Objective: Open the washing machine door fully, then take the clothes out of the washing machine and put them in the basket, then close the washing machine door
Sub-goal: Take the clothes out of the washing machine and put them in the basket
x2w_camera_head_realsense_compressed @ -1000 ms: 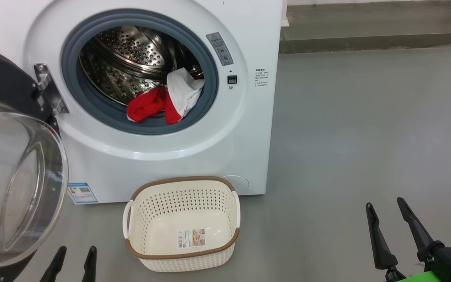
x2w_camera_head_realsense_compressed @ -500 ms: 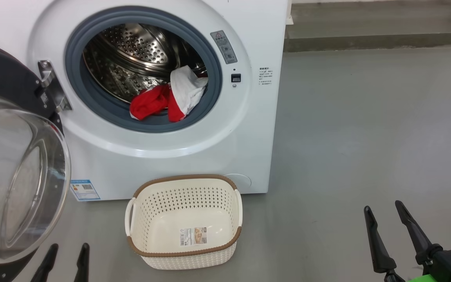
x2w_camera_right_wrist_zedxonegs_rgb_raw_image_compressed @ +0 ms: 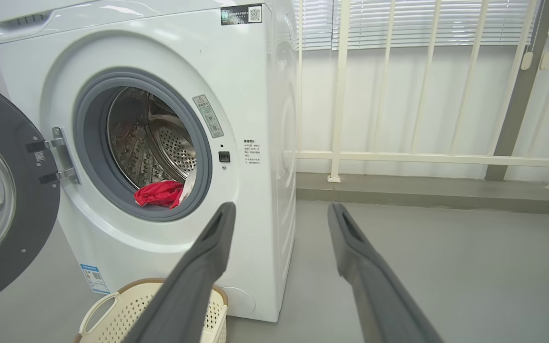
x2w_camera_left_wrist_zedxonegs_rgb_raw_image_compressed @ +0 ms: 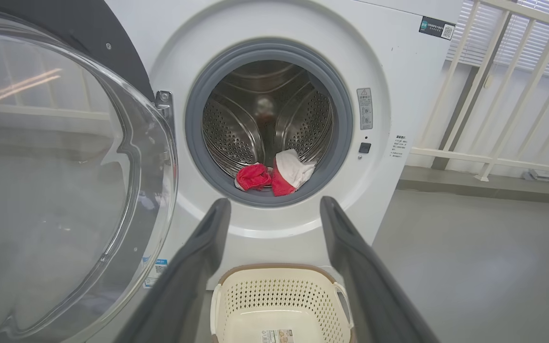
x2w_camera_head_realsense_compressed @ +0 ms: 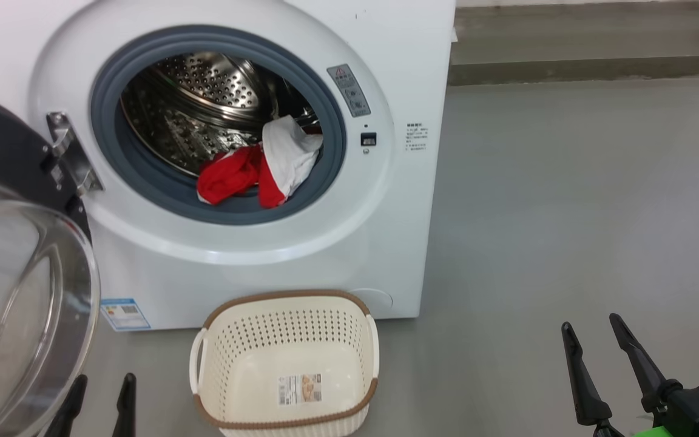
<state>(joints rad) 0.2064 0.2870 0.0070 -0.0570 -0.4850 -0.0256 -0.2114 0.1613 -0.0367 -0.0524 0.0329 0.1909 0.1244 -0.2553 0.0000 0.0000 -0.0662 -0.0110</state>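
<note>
Whole head view shifted against half a second ago, everything lower in it: a camera move, nothing among the things displaced. Washing machine door (x2w_camera_head_realsense_compressed: 22, 285) swung open at the left of the washing machine (x2w_camera_head_realsense_compressed: 386, 230). Clothes (x2w_camera_head_realsense_compressed: 258, 167), red and white, heaped as before at the drum's mouth, on the lower grey ring (x2w_camera_head_realsense_compressed: 228, 212). Basket (x2w_camera_head_realsense_compressed: 289, 331) on the floor (x2w_camera_head_realsense_compressed: 568, 212) just in front of the machine. Left gripper (x2w_camera_head_realsense_compressed: 105, 379) low beside the door, fingers parted, gripping nothing. Right gripper (x2w_camera_head_realsense_compressed: 591, 323) low at the right, fingers likewise spread and empty.
</note>
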